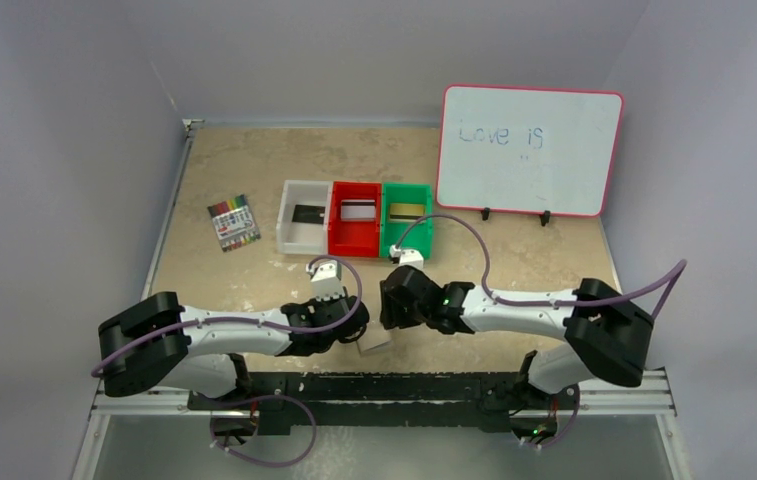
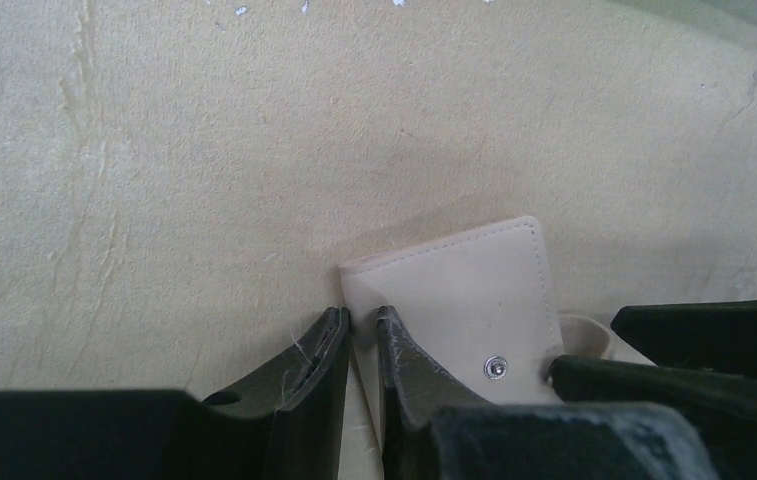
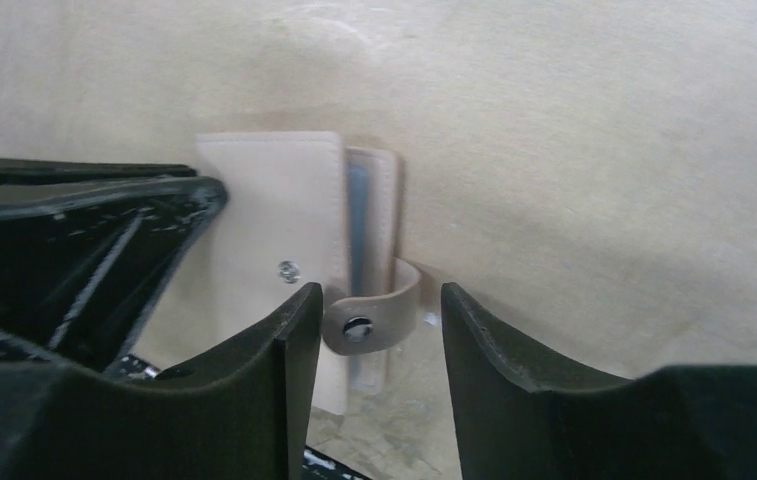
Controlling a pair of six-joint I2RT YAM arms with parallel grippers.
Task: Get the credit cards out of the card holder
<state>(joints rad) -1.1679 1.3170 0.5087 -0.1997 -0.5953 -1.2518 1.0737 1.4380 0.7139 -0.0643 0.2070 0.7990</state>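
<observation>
The beige card holder [image 2: 474,290] stands on the table near its front edge, between the two grippers; it also shows in the top view [image 1: 375,346]. My left gripper [image 2: 362,318] is shut on one beige flap of it. My right gripper [image 3: 381,300] is open, its jaws on either side of the loose snap tab [image 3: 379,318]. The pale blue inside [image 3: 357,205] shows as a narrow slit. A black card [image 1: 309,213] lies in the white bin, a silver-grey card [image 1: 357,211] in the red bin, and a gold card [image 1: 406,210] in the green bin.
The white bin [image 1: 287,228], the red bin [image 1: 354,242] and the green bin [image 1: 406,243] stand in a row at mid table. A pack of coloured markers [image 1: 233,222] lies to their left. A whiteboard [image 1: 531,150] stands at the back right.
</observation>
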